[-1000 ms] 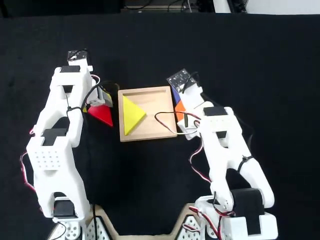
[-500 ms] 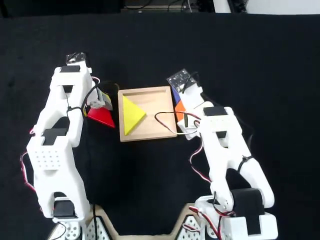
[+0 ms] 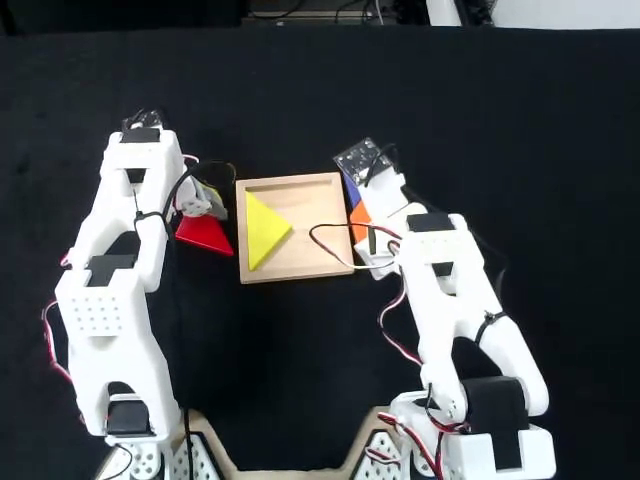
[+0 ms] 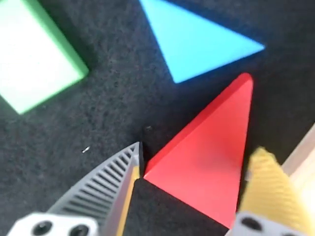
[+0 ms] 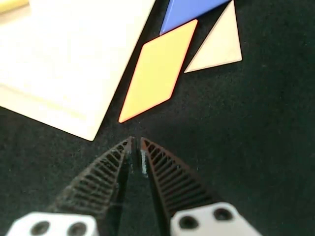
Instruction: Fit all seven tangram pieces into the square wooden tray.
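With my left gripper (image 4: 199,157) open, I have the red triangle (image 4: 211,128) between its fingers, flat on the black cloth (image 3: 500,120). The grey finger stands on one side of it and the yellow finger on the other, without squeezing it, the jaws open wider than the piece between them. Seen from above, this triangle lies just outside the tray (image 3: 300,258), on my left side of it, with one corner close to the tray's wall. Whether it touches the wood I cannot tell. Near the triangle's far tip lies the light blue triangle (image 4: 197,37), parted from it by a narrow strip of cloth. The green piece (image 4: 34,54) sits farther off, well apart from both.

My right gripper (image 5: 136,143) holds nothing. Its two dark fingers are pressed together tip to tip, over the cloth just off a corner of the tray. Straight ahead of those tips lies the orange parallelogram (image 5: 157,69), flat on the cloth beside the tray's outer wall. The blue piece (image 5: 189,12) lies beyond it, and the cream triangle (image 5: 219,46) is beside both, one corner meeting or nearly meeting the parallelogram.

Inside the tray lies the yellow triangle (image 3: 262,228). Its long side runs along the wall nearest my left arm and its point reaches toward the tray's middle. It is the one piece I can see seated in the wood.
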You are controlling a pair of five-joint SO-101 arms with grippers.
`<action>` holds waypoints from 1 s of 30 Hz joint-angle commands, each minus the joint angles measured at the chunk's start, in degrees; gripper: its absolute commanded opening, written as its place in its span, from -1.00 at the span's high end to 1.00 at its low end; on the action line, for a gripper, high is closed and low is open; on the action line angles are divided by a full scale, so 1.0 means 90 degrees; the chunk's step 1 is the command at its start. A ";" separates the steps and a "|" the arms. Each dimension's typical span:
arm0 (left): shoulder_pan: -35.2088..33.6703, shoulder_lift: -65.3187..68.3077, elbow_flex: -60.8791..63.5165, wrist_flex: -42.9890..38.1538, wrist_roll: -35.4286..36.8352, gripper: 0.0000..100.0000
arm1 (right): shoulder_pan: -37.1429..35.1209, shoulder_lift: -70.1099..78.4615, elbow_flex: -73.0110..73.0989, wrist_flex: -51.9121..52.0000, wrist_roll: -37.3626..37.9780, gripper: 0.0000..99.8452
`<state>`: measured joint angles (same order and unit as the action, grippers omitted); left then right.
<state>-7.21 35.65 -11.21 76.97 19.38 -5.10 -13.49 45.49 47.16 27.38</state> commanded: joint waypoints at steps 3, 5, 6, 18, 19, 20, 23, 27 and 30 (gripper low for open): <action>0.0024 -0.0068 -0.0005 0.0391 0.0420 0.23 | 0.0098 0.0005 0.0063 -0.0098 0.0010 0.98; 0.0044 -0.0020 -0.0005 0.0391 0.0430 0.23 | 0.0098 0.0005 0.0063 -0.0098 0.0010 0.98; 0.0063 0.0000 0.0005 0.0391 0.0440 0.23 | 0.0098 0.0005 0.0063 -0.0098 0.0010 0.98; 0.0122 0.0000 0.0103 0.0195 0.0918 0.30 | 0.0098 0.0005 0.0073 -0.0098 0.0010 0.98; 0.0112 0.0000 0.0103 0.0176 0.0918 0.35 | 0.0098 0.0005 0.0073 -0.0098 0.0010 0.98; 0.0112 0.0010 0.0103 0.0166 0.0918 0.41 | 0.0098 0.0005 0.0073 -0.0098 0.0010 0.98; 0.0112 0.0010 0.0103 0.0156 0.0908 0.53 | 0.0098 0.0005 0.0073 -0.0107 0.0010 0.98; 0.0063 0.0010 0.0103 0.0156 0.0899 0.57 | 0.0098 0.0005 0.0073 -0.0107 0.0010 0.98; -0.0063 0.0010 0.0093 0.0156 0.0869 0.57 | 0.0098 0.0005 0.0073 -0.0107 0.0000 0.98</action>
<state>-6.42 35.65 -11.12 78.64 26.86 -5.10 -13.41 46.37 47.16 27.38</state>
